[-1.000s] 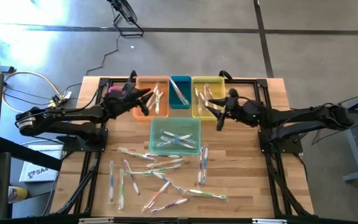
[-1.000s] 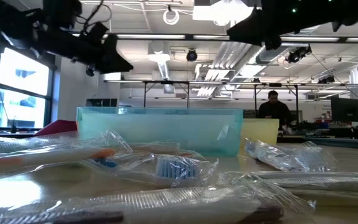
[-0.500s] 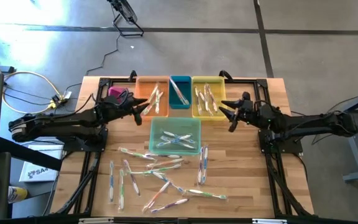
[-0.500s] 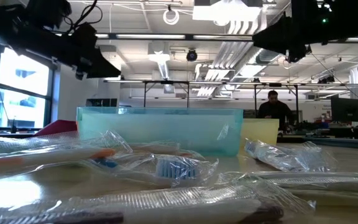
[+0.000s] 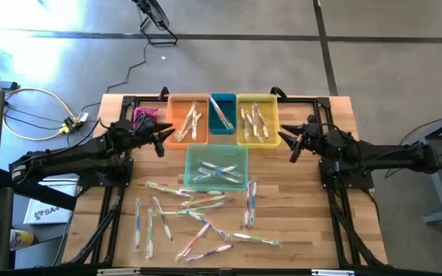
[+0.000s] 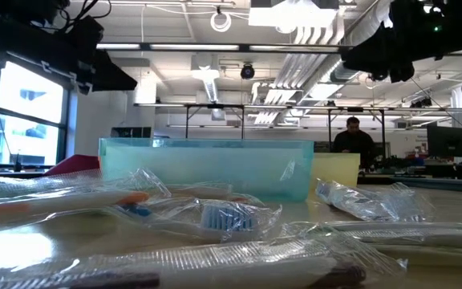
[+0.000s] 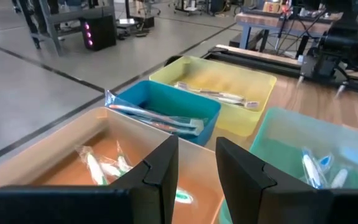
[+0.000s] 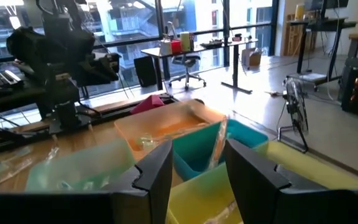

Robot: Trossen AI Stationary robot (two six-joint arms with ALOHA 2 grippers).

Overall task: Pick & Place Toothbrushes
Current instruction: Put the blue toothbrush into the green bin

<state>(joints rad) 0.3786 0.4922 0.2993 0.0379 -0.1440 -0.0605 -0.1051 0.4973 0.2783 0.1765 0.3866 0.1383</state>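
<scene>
Both arms sit back from the bins with nothing in them, so the step in hand looks like going for another loose brush. To do it well, pick one of the toothbrushes (image 5: pixel 198 205) that lies clear of its neighbours on the bare wood of the counter (image 5: pixel 298 207), come down across the handle rather than along it, and close on the handle through its crinkly clear wrapper so it does not slide; the crossed ones in the middle of the scatter are likelier to drag a second brush along. Then carry it over the matching bin before letting go.

The left hand (image 5: pixel 159 139) hovers just beside the orange bin (image 5: pixel 176 115), fingers (image 7: pixel 163 167) spread a little with an empty gap between them. The right hand (image 5: pixel 292 142) hangs just beside the yellow bin (image 5: pixel 257 101), likewise partly spread, pinching nothing. More brushes already lie in the orange, blue (image 5: pixel 222 113), yellow and pale green (image 5: pixel 216 153) bins
</scene>
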